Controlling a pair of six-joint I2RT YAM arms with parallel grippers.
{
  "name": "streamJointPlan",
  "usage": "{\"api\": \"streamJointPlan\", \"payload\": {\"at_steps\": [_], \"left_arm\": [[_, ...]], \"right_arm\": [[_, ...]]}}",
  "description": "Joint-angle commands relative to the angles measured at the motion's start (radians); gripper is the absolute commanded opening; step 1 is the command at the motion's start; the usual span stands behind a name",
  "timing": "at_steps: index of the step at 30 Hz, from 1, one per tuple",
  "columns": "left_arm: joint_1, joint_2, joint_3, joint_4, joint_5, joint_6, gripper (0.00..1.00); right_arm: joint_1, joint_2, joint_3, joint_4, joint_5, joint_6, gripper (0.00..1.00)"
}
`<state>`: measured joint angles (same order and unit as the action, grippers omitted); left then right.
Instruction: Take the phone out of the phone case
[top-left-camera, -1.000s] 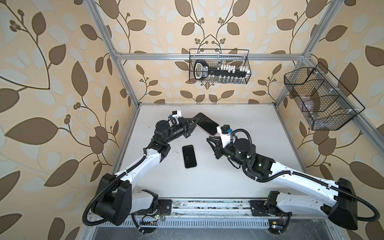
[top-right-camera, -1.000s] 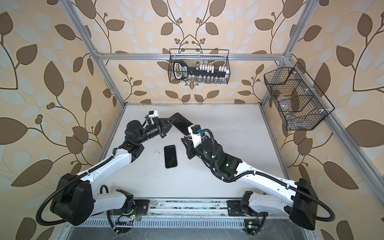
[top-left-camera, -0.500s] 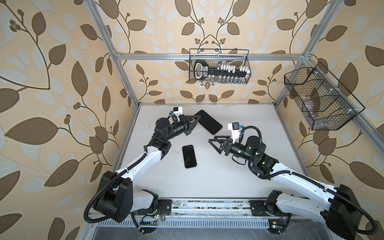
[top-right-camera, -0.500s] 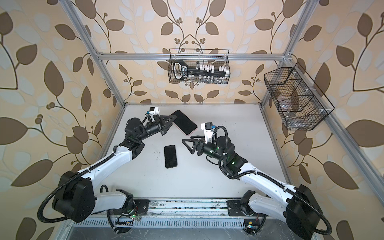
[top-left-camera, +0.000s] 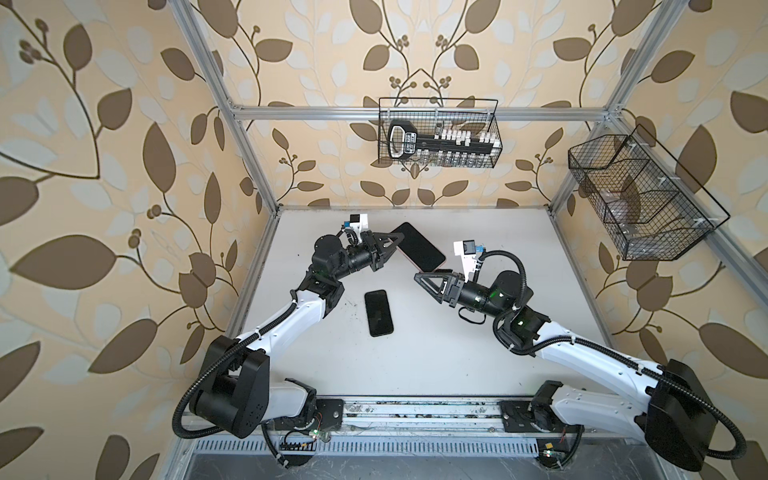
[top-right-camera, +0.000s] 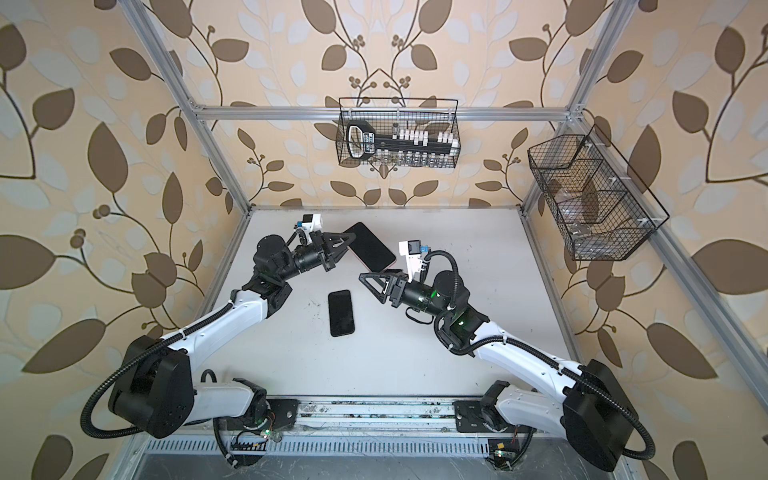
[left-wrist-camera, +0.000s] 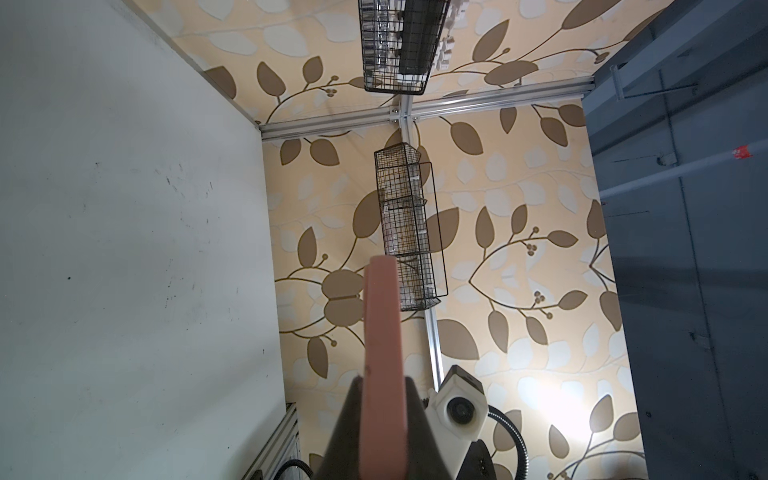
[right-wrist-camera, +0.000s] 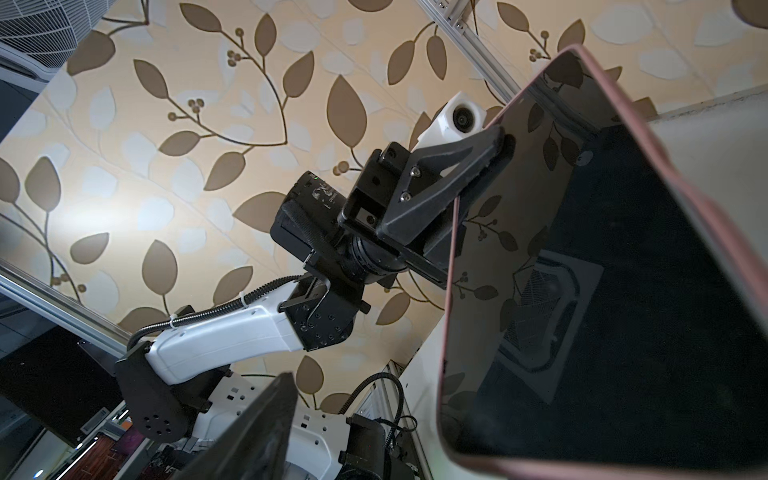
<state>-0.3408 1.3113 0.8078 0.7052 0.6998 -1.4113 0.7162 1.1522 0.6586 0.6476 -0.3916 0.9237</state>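
Two arms, left arm (top-left-camera: 286, 324) and right arm (top-left-camera: 590, 357); two phones, cased phone (top-left-camera: 417, 249) and bare phone (top-left-camera: 378, 312); one pink case (left-wrist-camera: 382, 353); two wire baskets, back basket (top-left-camera: 478, 120), side basket (top-left-camera: 665, 216).

The phone case (left-wrist-camera: 382, 332) has a smooth matt pink rim and a glossy black face (right-wrist-camera: 602, 270). The left gripper (top-left-camera: 398, 245) has matt black plastic fingers (right-wrist-camera: 449, 166).

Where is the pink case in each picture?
Both top views: pink case near the middle, held in the air.
Left wrist: edge-on, bottom middle.
Right wrist: big, filling the right side.
Shared landmark: the left jaws clamped on its end, in all views.
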Motion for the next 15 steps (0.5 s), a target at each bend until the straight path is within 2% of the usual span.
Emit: {"api": "streamJointPlan", "payload": {"at_steps": [1,6,15], "left_arm": [[-0.006,-0.049,0.035,0.060,0.009,0.023,0.00],[-0.006,-0.052,0.030,0.059,0.001,0.022,0.00],[-0.006,-0.055,0.024,0.054,-0.013,0.014,0.00]], "right_arm": [[0.007,0.016,0.046,0.059,0.011,0.014,0.66],[0.020,0.019,0.053,0.059,0.031,-0.003,0.46],[0.051,-0.022,0.070,-0.050,0.124,-0.106,0.33]]}}
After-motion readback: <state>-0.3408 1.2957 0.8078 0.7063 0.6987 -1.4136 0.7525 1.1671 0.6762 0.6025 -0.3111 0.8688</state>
